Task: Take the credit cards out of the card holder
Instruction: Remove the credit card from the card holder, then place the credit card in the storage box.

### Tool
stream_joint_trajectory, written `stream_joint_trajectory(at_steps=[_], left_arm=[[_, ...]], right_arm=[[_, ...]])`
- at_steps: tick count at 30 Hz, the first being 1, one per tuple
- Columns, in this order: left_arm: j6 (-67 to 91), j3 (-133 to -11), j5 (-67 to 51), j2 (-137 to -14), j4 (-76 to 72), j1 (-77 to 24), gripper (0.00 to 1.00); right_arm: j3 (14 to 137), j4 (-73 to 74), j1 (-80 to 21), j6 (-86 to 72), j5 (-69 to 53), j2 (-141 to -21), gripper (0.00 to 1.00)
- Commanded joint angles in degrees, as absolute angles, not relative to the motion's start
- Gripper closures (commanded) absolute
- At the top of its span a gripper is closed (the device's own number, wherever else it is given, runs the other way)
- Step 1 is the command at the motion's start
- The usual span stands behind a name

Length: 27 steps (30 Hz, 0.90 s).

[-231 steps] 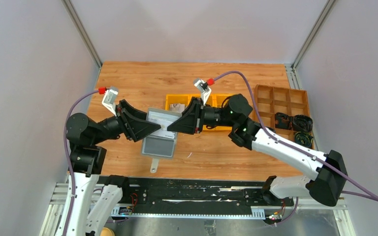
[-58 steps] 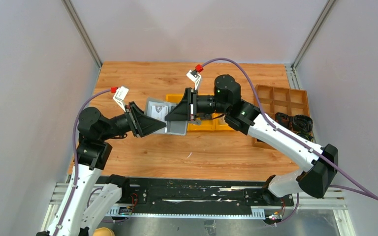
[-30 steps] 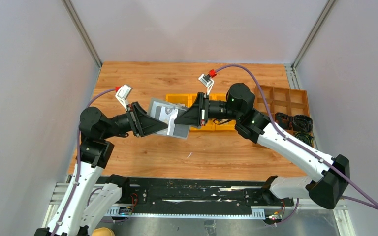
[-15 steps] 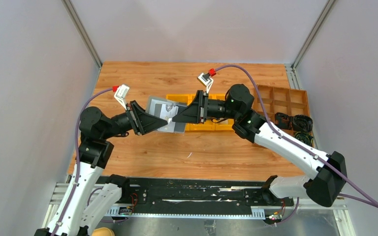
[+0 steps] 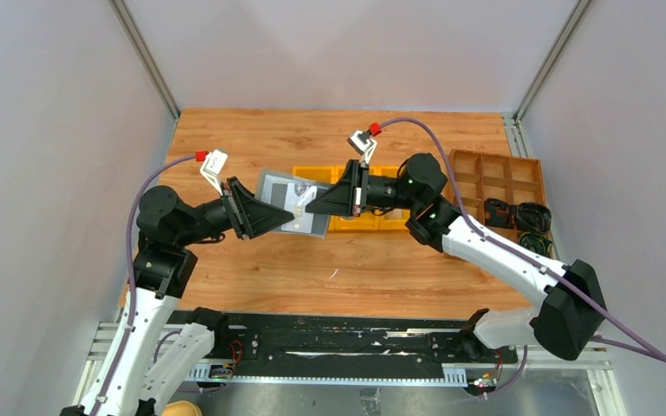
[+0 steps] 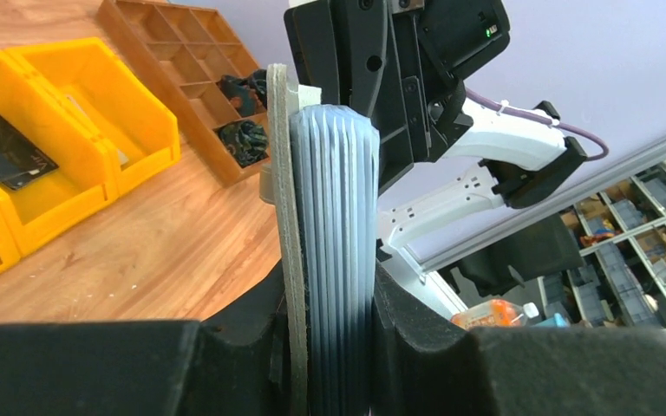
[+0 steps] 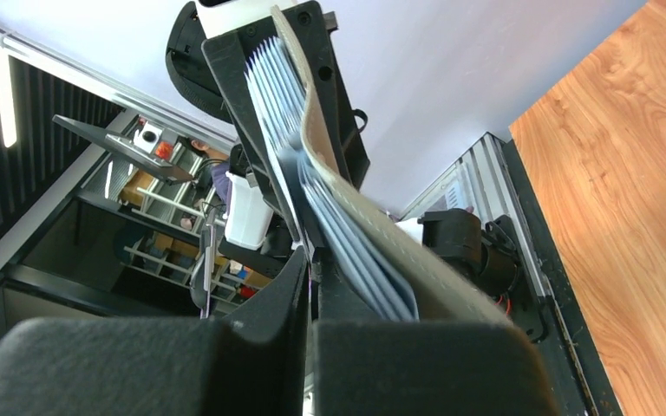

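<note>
The grey card holder point(image 5: 293, 204) hangs in the air above the table, between both grippers. My left gripper point(image 5: 270, 215) is shut on its left edge. In the left wrist view the holder is edge on, a grey cover point(image 6: 278, 217) beside ribbed blue-grey pockets point(image 6: 334, 234), pinched by my left gripper point(image 6: 329, 299). A pale credit card point(image 5: 298, 192) with dark print shows on the holder's upper face. My right gripper point(image 5: 312, 208) is shut at the holder's right side, its jaws point(image 7: 312, 299) closed on a thin card edge beside the pockets point(image 7: 355, 234).
A yellow three-part bin point(image 5: 383, 221) sits behind the holder, and a black object point(image 6: 4, 147) lies in one compartment point(image 6: 95, 95). A brown divided tray point(image 5: 494, 186) with black cables point(image 5: 520, 217) stands at the right. Bare wood lies below the grippers.
Both arms kept the holder in the air between them. In the last second it stayed nearly still, with my left gripper still closed on it and my right gripper only just shut.
</note>
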<state>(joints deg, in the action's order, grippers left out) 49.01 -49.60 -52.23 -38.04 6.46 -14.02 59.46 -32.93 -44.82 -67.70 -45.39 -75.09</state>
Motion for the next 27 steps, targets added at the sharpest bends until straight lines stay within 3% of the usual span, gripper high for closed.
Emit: stream_joint_trajectory(at_steps=[1, 8, 13, 17, 22, 27], left_arm=[[45.31, -53.57, -53.12, -36.67, 5.23, -14.51, 1.00], [38.26, -55.80, -46.42, -36.35, 11.40, -14.24, 1.00], [22.83, -59.03, -24.19, -36.04, 24.38, -14.24, 1.00], [14.99, -60.27, -15.24, -36.00, 29.12, -14.24, 1.00], [14.04, -59.42, -21.81, -33.96, 29.27, -14.23, 1.00], [15.79, -59.78, -33.52, -33.13, 27.95, -14.24, 1.00]], right_arm=[[54.23, -35.40, -40.16, -69.88, -45.71, -72.35, 1.00], [51.16, -31.78, -33.58, -68.48, -50.43, -68.34, 1.00], [52.53, -16.28, -25.52, -58.98, -50.84, -65.14, 1.00], [56.60, -5.45, -24.69, -50.15, -46.23, -68.67, 1.00], [63.24, 1.13, -27.45, -46.16, -39.17, -80.59, 1.00], [79.38, 13.42, -32.49, -40.13, -29.69, -97.25, 1.00]])
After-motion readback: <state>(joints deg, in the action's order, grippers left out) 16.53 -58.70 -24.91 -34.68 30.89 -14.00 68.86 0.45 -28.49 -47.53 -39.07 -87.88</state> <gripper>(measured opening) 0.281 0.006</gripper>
